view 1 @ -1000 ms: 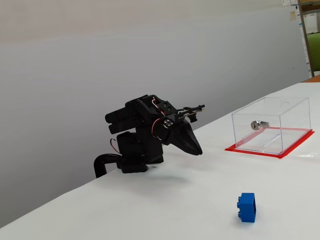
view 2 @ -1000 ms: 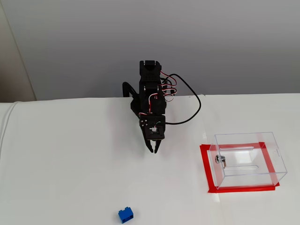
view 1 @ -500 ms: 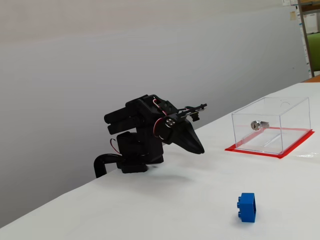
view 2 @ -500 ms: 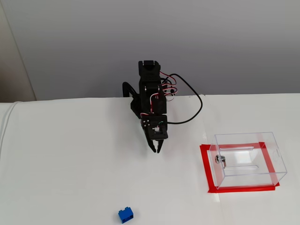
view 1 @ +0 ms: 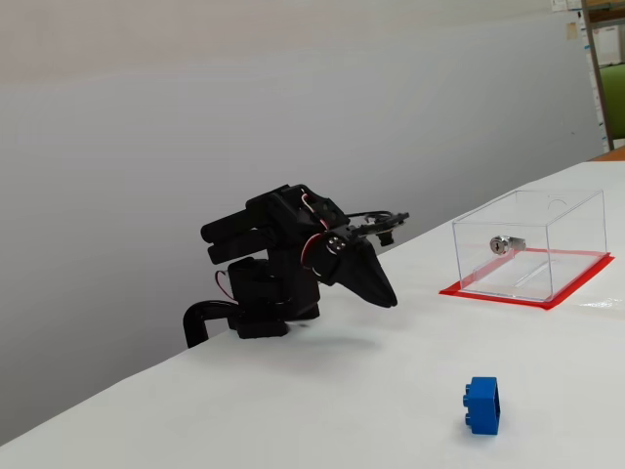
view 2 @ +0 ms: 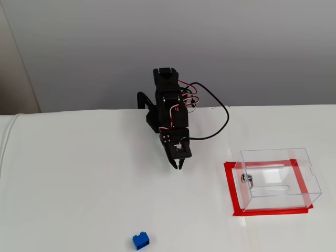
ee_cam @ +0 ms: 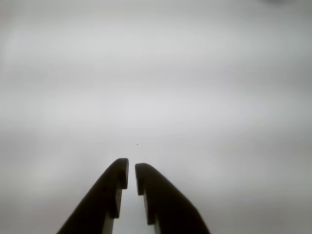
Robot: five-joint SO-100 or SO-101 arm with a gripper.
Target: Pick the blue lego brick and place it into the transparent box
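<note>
Jaws nearly together is how the gripper (ee_cam: 131, 175) looks in the wrist view: only a thin slit shows between the two dark tips, and nothing sits in that slit. They hold nothing and seem to hang just above the bare white tabletop (view 2: 79, 184), though a light touch cannot be ruled out.

Going from near to far in the fixed view from above, the blue lego brick (view 2: 140, 240) comes first. It lies at the near edge of the tabletop, all alone, well apart from the arm. In the side fixed view the brick (view 1: 481, 405) rests with its round bumps facing left.

Farther back and to the right stands the transparent box (view 2: 277, 177) on its red base. A small silver lock shows on its left wall. No brick is inside it.

Farthest back, the black arm (view 2: 169, 113) sits folded low, with the gripper (view 2: 178, 165) pointing down toward the near side.

So the job looks like it has not started. Everything is left to do: reach out to the brick, open wide, pinch it, lift it, carry it right and drop it into the box.
</note>
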